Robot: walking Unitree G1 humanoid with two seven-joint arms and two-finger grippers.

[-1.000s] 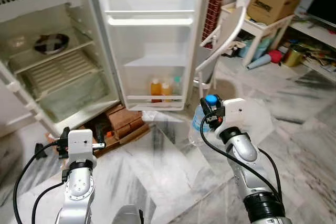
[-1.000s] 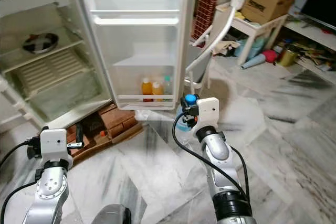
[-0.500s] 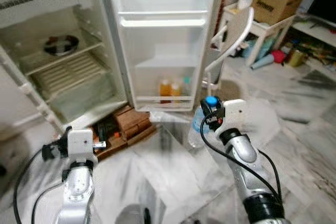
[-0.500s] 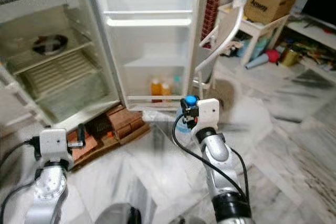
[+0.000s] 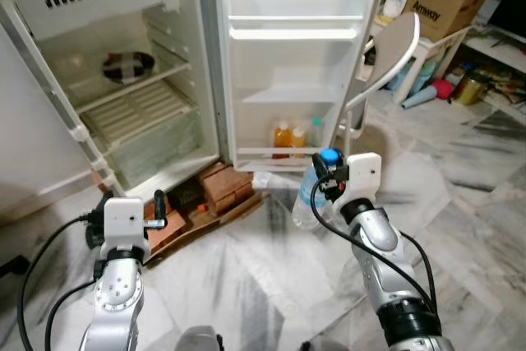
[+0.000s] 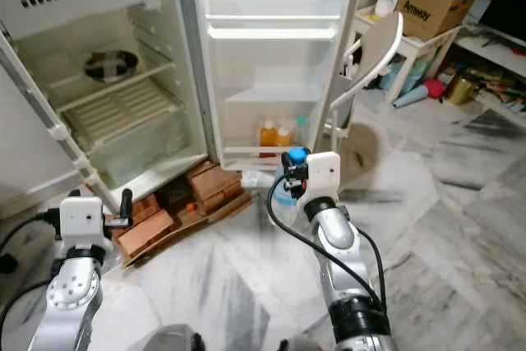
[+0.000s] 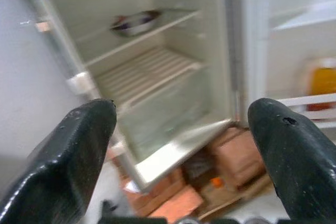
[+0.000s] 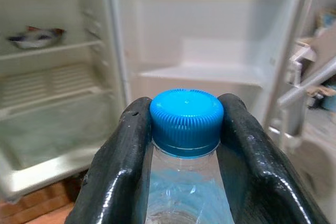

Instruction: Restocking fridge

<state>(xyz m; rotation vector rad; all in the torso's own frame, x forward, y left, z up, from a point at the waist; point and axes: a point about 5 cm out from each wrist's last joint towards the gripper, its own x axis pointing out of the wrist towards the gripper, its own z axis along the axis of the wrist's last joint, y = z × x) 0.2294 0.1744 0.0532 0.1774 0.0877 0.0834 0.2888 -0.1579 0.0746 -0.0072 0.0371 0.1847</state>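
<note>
The fridge (image 5: 140,113) stands open, its door (image 5: 296,63) swung wide toward me. Two orange bottles (image 5: 289,135) and a pale green one (image 5: 316,130) stand in the door's bottom shelf. My right gripper (image 8: 185,116) is shut on the neck of a clear water bottle (image 5: 306,200) with a blue cap (image 5: 329,156), held upright above the floor in front of the door. My left gripper (image 7: 181,129) is open and holds nothing, low and pointing at the fridge's lower compartment. A dark bowl (image 5: 127,65) rests on an upper clear shelf.
Bricks and boards (image 5: 215,192) prop the fridge base. A white chair (image 5: 386,55) stands right of the door. Behind it, a white table holds a cardboard box (image 5: 440,6), with clutter beyond. Marble floor (image 5: 246,285) lies open in front of me.
The camera has moved, so the fridge and its door now sit further right in view. The right gripper still holds the bottle, and the left stays open.
</note>
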